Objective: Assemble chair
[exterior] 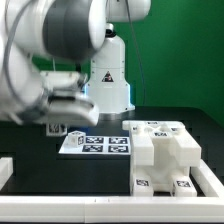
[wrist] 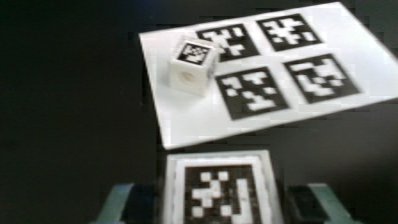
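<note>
In the wrist view my gripper (wrist: 217, 200) is closed around a white chair piece (wrist: 217, 185) with a black-and-white tag on its face. One finger (wrist: 125, 200) stands at each side of it. A small white block (wrist: 189, 62) with a tag stands on the corner of the marker board (wrist: 285, 110) beyond. In the exterior view the gripper (exterior: 62, 118) hangs low at the exterior view's left, just beside that small block (exterior: 72, 132). The partly built chair (exterior: 165, 150), a blocky white body with tags, stands at the exterior view's right.
The marker board (exterior: 100, 144) lies flat on the black table between the gripper and the built part. The table's raised white border (exterior: 100, 206) runs along the front. The arm's white base (exterior: 108, 75) rises at the back.
</note>
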You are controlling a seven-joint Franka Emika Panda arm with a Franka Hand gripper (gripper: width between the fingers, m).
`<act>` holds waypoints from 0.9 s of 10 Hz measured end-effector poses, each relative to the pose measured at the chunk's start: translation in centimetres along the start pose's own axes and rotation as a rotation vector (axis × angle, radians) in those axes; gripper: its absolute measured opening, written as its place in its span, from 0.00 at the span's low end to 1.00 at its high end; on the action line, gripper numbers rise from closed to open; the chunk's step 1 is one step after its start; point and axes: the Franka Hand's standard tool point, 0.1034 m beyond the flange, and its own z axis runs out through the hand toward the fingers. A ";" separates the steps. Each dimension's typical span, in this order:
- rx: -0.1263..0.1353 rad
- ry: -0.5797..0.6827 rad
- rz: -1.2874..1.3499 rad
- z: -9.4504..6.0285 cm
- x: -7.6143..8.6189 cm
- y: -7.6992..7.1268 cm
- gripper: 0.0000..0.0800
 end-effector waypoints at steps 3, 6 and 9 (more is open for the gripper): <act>-0.007 0.213 -0.008 -0.4 0.8 0.2 0.36; -0.053 0.500 -0.085 -4.3 -1.1 -4.9 0.36; -0.083 0.768 -0.188 -6.0 -4.0 -12.1 0.36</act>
